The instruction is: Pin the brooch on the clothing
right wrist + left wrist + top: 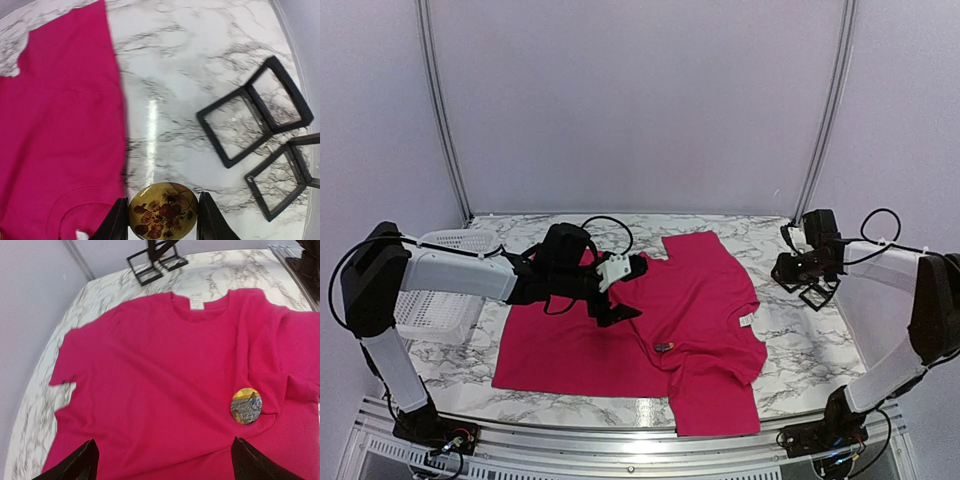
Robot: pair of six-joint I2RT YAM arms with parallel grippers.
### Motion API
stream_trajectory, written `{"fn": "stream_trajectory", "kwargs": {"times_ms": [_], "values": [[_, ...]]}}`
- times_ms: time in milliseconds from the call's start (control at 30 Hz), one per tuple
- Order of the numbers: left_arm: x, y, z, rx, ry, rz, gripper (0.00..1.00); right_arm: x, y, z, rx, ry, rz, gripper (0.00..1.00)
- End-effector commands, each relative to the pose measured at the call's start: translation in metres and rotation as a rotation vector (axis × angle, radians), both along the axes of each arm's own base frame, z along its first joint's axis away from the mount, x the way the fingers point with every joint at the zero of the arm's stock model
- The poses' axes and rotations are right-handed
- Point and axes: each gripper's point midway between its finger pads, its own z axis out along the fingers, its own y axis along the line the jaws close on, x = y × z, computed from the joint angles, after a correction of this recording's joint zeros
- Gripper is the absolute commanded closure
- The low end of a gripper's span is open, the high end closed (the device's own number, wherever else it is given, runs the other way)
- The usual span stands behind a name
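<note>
The floral brooch (163,212), a small round disc with a glossy domed face, is pinched at its rim between the fingers of the right gripper (162,200), which are closed narrowly on it, above bare marble table (800,350) just beside the shirt's edge. It is judged to be light, rigid and probably slippery on the face, so the rim is thought the safest hold; its pin side cannot be seen. The T-shirt (700,290) is spread flat, front up, across the middle of the table, with some folds. It is judged soft and likely to bunch under any push, so it would best be pressed down or pinched up near the pinning spot. A second brooch (246,406), yellow and grey, is already seated on it. The left gripper (162,465) is held over the shirt with its fingers wide apart, holding nothing. Black frames (255,117) lie on the marble near the right gripper.
</note>
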Motion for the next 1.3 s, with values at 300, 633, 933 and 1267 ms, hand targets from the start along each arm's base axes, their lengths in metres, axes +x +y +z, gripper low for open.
{"fn": "stream_trajectory", "kwargs": {"times_ms": [300, 633, 933, 1267], "values": [[-0.06, -0.054, 0.056, -0.105, -0.552, -0.54, 0.07, -0.104, 0.236, 0.089, 0.302, -0.09, 0.84, 0.77], [-0.099, -0.041, 0.086, -0.161, -0.6, -0.608, 0.25, -0.179, 0.306, 0.105, 0.447, -0.058, 1.212, 0.75], [-0.115, -0.042, 0.06, -0.004, -0.535, -0.712, 0.38, -0.192, 0.321, 0.109, 0.476, -0.041, 1.282, 0.75], [-0.112, -0.048, 0.066, -0.02, -0.53, -0.69, 0.58, -0.2, 0.33, 0.108, 0.482, -0.023, 1.314, 0.75]]}}
